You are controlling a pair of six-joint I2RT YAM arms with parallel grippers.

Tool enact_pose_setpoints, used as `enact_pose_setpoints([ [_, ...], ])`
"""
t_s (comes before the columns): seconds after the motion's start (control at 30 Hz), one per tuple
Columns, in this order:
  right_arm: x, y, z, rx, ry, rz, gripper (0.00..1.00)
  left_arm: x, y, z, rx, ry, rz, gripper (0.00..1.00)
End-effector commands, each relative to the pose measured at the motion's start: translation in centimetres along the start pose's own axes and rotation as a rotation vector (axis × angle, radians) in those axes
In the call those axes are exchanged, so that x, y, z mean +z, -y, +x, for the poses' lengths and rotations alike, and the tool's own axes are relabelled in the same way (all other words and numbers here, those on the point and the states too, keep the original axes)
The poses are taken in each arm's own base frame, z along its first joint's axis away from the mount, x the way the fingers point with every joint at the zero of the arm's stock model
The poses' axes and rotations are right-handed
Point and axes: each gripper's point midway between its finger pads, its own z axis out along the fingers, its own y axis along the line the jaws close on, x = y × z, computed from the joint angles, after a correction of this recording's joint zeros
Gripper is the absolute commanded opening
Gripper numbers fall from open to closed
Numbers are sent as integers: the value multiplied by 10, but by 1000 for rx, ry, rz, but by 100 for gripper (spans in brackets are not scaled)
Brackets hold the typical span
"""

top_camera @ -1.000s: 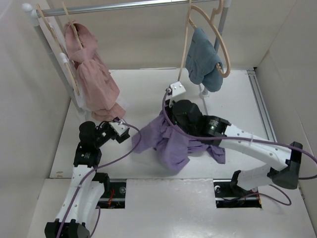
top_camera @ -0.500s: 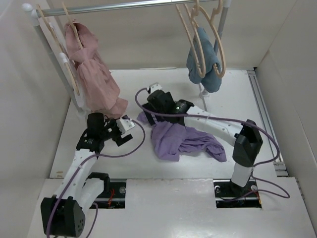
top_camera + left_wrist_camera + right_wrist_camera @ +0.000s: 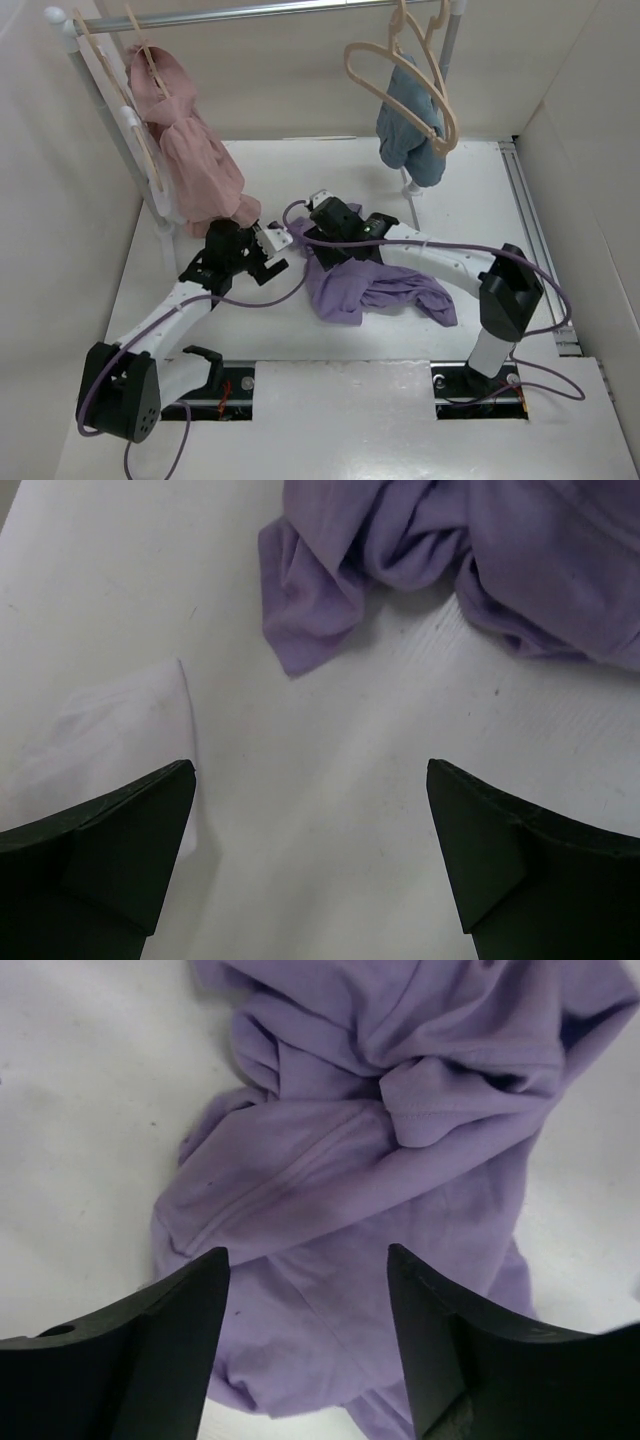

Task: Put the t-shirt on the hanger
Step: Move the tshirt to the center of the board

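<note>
Left fingers [image 3: 100, 860] spread wide over the table [image 3: 330, 810], right fingers [image 3: 130, 1350] apart just above the t-shirt [image 3: 350, 285] (crumpled heap, mid-table); hanger [image 3: 352, 65] hangs on the rail [image 3: 250, 12] by the far edge.

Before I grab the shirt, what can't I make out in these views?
- t-shirt collar and sleeves: top view, right arm covers its far part, folds bury the rest.
- t-shirt, right wrist view: cut off by the top and right edges.
- right hand fingertips: top view, hidden under its own wrist.
- hanger hook: top view, too small against the rail.
- pale patch: left wrist view, partly behind the left hand, unidentifiable.
</note>
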Motion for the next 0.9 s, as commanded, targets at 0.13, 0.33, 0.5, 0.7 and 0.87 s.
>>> enact_pose_setpoints([
  [0.13,32,-4,12,23,-72,-113,68,34,-11,-41,-97,174,37,100],
  [0.33,43,-13,25,-20,-118,-161,76,66,-23,-46,-17,113,4,100],
  [0.5,39,-18,30,-55,-120,-209,80,90,-36,-42,-3,93,-26,100],
  [0.7,52,-25,53,-89,-179,-252,60,114,-35,-34,112,50,29,100],
  [0.87,52,0,46,-18,-153,-256,14,124,-34,-33,149,41,69,100],
])
